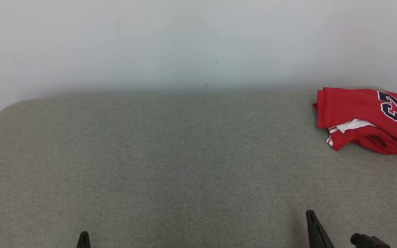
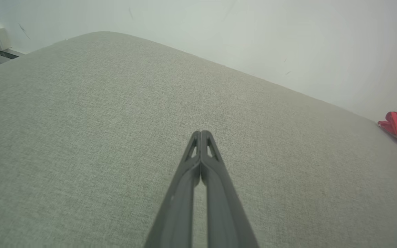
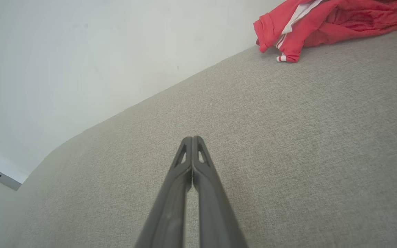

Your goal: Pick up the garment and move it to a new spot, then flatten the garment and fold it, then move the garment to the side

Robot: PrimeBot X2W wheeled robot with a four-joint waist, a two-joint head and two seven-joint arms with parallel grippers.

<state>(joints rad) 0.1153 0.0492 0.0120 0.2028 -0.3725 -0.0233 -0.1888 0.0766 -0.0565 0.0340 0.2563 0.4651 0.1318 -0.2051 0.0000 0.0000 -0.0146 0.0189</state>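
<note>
Crumpled red jersey (image 1: pixel 360 113) at far right edge of round-cornered grey woven bench (image 1: pixel 184 155); open fabric leftward. Clenched empty: left claw (image 2: pixel 201 132), right claw (image 3: pixel 192 137), seemingly hovering low.

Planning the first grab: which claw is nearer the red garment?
Right. The right claw is at the near edge, slightly left of the red garment in the far right corner. The left claw is much farther off, across the grey surface.

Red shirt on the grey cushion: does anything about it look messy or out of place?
Yes. The red shirt with dark numbers lies bunched at the far right corner of the grey fabric surface, a white inner layer poking out and its edges uneven. Nothing looks torn or spilled.
</note>
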